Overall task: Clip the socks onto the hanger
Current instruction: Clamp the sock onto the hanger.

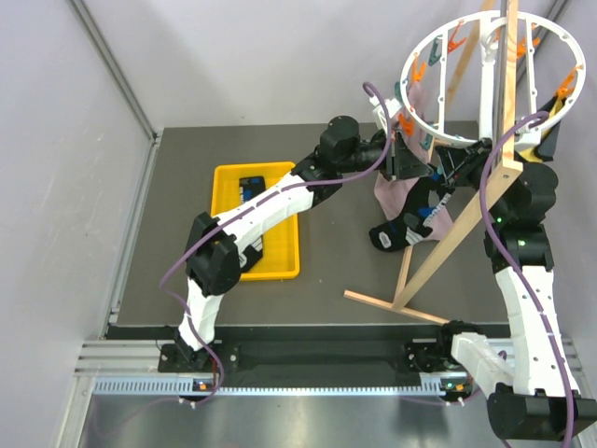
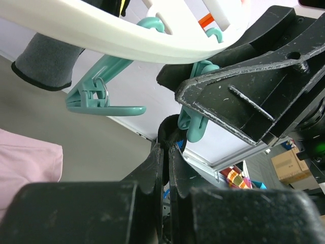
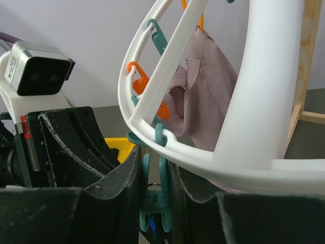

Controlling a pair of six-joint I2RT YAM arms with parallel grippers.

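Station log, items as I read them on my feeds:

1. Hanger (image 3: 264, 76): white spoked ring with orange and teal clips at the rim. It is mounted high on a light wooden frame (image 1: 452, 238) at the far right of the table (image 1: 159, 233).
2. Right gripper (image 3: 155, 162): raised under the ring's rim. Its fingers are squeezed around a teal clip (image 3: 155, 203) that hangs from the rim.
3. Left gripper (image 2: 166, 150): arm stretched across the yellow tray (image 1: 280, 263) up to the same clip. Its jaws are pressed almost together, only a slit between them. I see dark fabric with a blue fleck pinched at the tips, and I take it for the sock.
4. Sock (image 1: 396, 231): black with blue marks. It hangs below the two grippers, in front of the frame, with its lower end near the tabletop.
5. Grey sock end (image 2: 48, 66): black-edged, just under the ring. I cannot tell which of the pair it belongs to.
6. Second teal clip (image 2: 101, 94): hangs free on the rim, beside the gripped one.
7. Pink-mauve garment (image 3: 208, 86): clipped to the ring and hanging inside it.
8. Dark item (image 1: 252, 187): lies along most of the tray, partly under the arm. It has blue marks and is too small for me to identify.
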